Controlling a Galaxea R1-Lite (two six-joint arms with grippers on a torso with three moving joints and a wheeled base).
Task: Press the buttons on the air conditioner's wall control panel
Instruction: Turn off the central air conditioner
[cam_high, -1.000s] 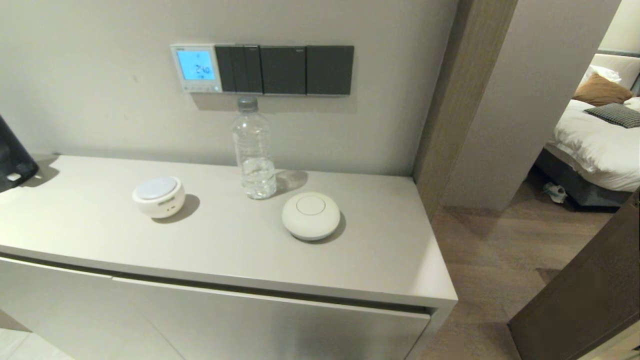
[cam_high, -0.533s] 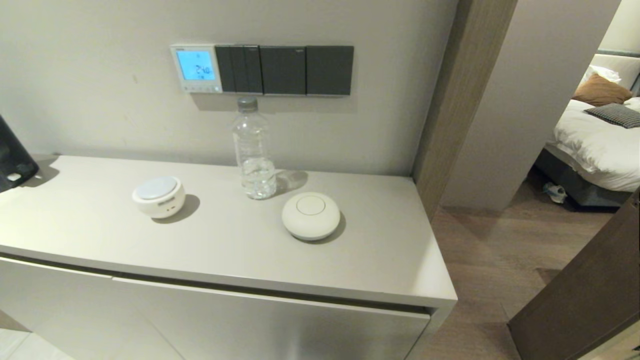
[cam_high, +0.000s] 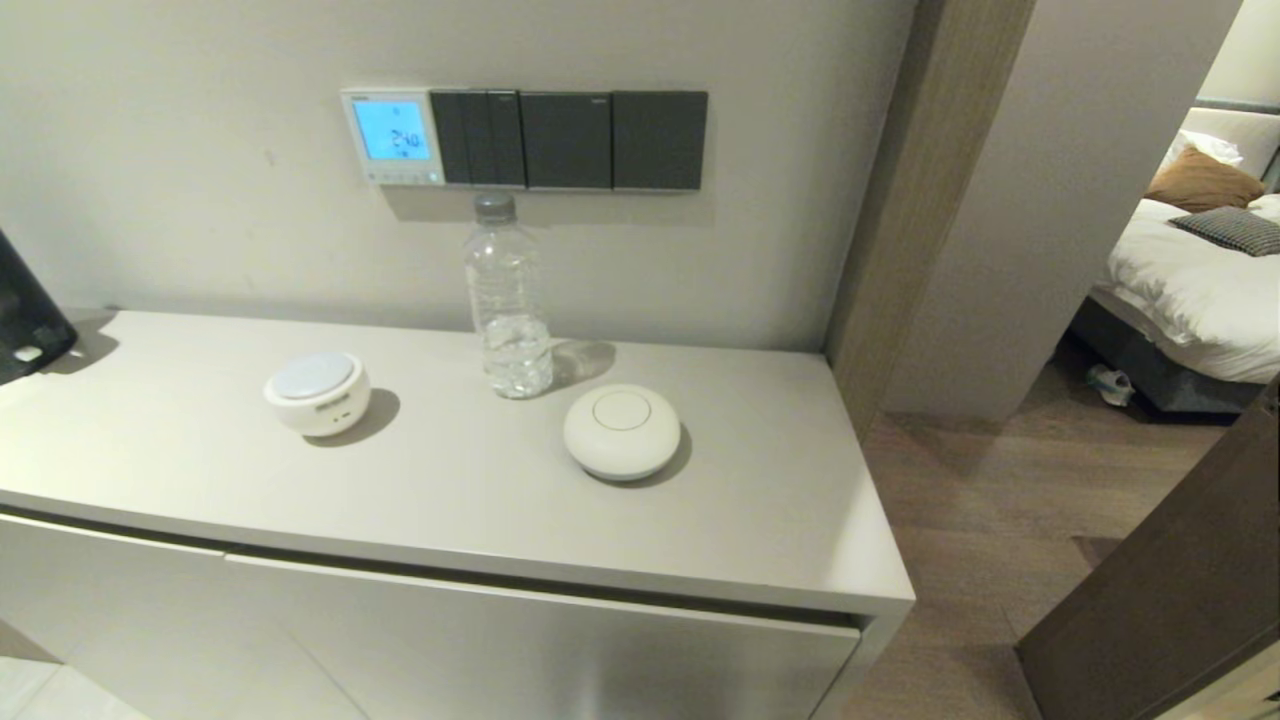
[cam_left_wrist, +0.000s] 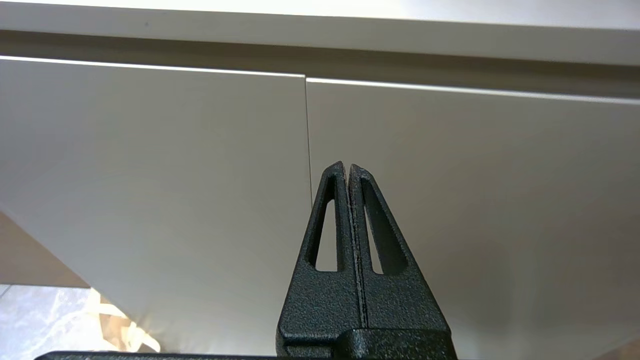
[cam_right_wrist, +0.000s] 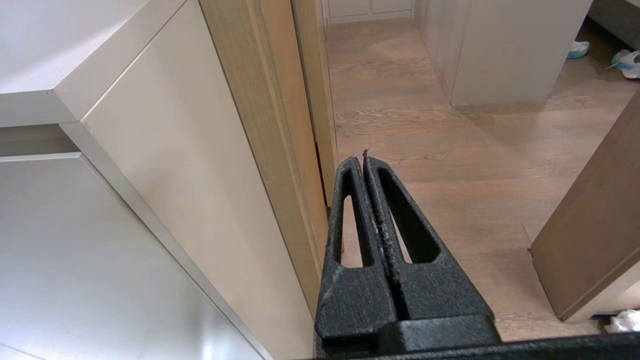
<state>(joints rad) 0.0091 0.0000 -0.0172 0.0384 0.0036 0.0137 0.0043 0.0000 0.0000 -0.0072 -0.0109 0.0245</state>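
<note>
The air conditioner's wall control panel (cam_high: 392, 136) is a small white-framed square on the wall above the cabinet; its screen glows light blue with digits. The buttons (cam_high: 398, 178) are a row of tiny pale keys along its bottom edge. Neither gripper shows in the head view. My left gripper (cam_left_wrist: 347, 167) is shut and empty, low in front of the cabinet doors. My right gripper (cam_right_wrist: 361, 159) is shut and empty, low beside the cabinet's right end, over the wooden floor.
Three dark grey switch plates (cam_high: 570, 140) sit right of the panel. On the cabinet top (cam_high: 760, 520) stand a clear water bottle (cam_high: 505, 300) just below the switches, a white round device (cam_high: 317, 392) and a white dome (cam_high: 621, 431). A wooden door frame (cam_high: 890, 220) stands right; a black object (cam_high: 25, 310) sits at the far left.
</note>
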